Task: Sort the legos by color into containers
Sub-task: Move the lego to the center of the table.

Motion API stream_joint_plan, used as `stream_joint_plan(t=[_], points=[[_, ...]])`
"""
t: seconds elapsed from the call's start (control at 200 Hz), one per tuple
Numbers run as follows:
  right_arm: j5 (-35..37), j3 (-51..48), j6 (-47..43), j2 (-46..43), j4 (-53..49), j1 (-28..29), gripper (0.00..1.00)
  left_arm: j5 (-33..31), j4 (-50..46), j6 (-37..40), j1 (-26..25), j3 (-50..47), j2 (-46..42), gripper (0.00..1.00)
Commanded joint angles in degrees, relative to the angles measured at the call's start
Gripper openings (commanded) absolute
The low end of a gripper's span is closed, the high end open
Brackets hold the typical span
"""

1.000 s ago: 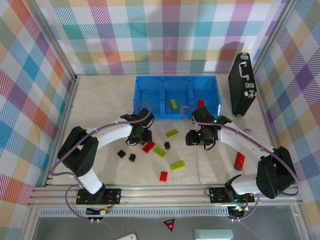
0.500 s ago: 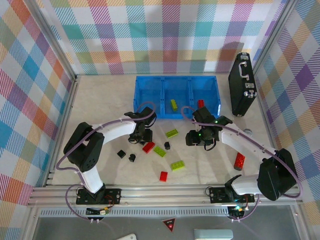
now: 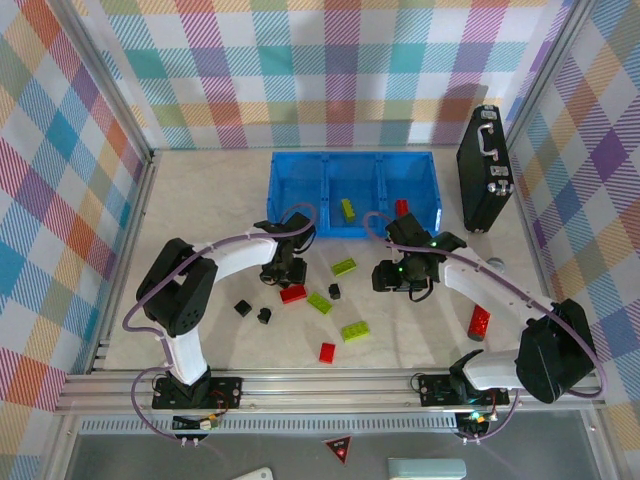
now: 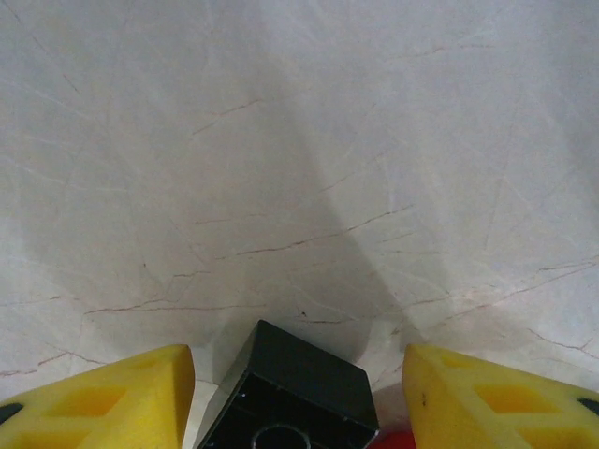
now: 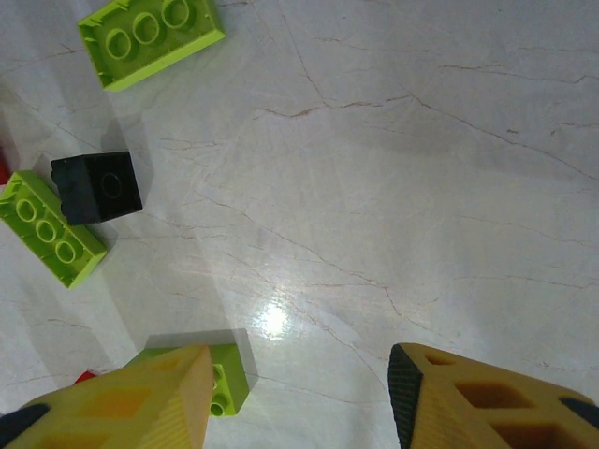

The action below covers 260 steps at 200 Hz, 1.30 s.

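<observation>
A black brick (image 4: pixel 290 393) sits on the bench (image 4: pixel 299 140) between the left tool's (image 3: pixel 280 276) yellow fingers (image 4: pixel 122 398), which stand apart and clear of it. A red brick (image 3: pixel 293 294) lies just beside that tool. More legos are scattered between the arms, among them a green brick (image 3: pixel 343 266) and a black cube (image 3: pixel 334 291). The blue tray (image 3: pixel 300 190) beyond holds a green piece (image 3: pixel 347 209) in its middle compartment and a red piece (image 3: pixel 401 207) in the right one. The right tool (image 5: pixel 299 374), fingers spread, hangs over bare bench, holding nothing
</observation>
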Motion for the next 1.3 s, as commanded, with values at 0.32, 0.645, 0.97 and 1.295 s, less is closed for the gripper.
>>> stream_joint_plan(t=[0.32,0.645,0.97,1.295], points=[[0.60,2.82,1.44,-1.55,-2.60,1.30,0.54,0.19,-2.45,2.01,4.45,-5.79,-6.36,0.55],[1.22,3.82,1.42,-1.58,-3.47,1.68,0.54,0.10,-2.99,2.53,6.50,-7.58,-7.95,0.57],[1.30,3.48,1.70,-1.94,-3.48,2.29,0.54,4.85,-2.53,2.16,6.53,-10.07,-10.62,0.58],[1.21,3.77,1.36,-1.54,-3.29,2.52,0.54,6.16,0.40,-0.81,6.50,-10.55,-10.65,0.57]])
